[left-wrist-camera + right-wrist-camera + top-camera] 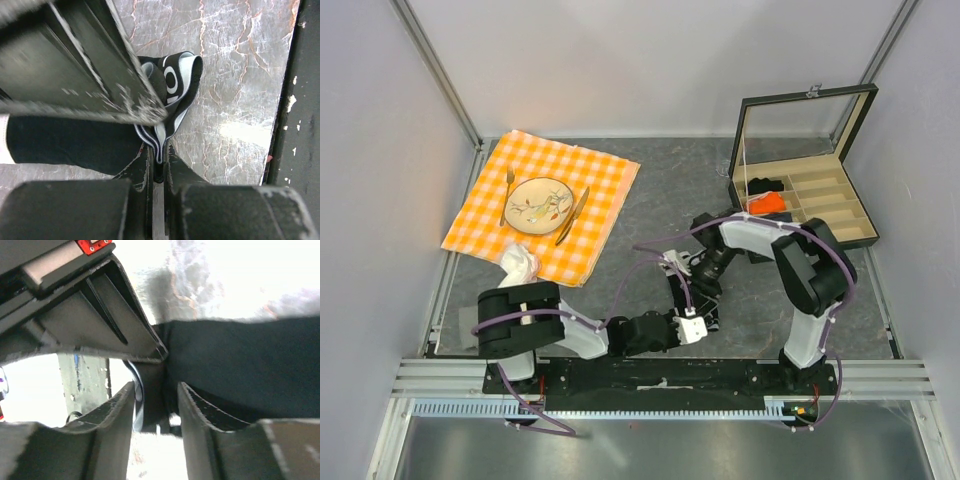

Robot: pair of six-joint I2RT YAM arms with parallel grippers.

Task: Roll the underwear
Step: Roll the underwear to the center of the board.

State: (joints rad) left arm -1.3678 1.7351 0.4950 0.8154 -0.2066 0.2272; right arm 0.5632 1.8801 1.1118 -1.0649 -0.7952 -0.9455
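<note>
Grey marble tabletop (240, 75): left gripper (157, 152) pinches underwear (172, 95) waistband, fabric bunched at its 12 o'clock; right gripper (156, 387) parted, straddling fabric.

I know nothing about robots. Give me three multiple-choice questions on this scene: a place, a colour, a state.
1. Where is the plate? A) on a shelf B) on the checked cloth C) on the floor
2. The cloth's checks are white and: A) blue B) green C) orange
3. The left gripper is: A) shut on the underwear B) wide open C) holding a spoon
Answers: 1 B, the plate sits mid-cloth; 2 C, orange squares show; 3 A, it pinches the white-trimmed edge.
</note>
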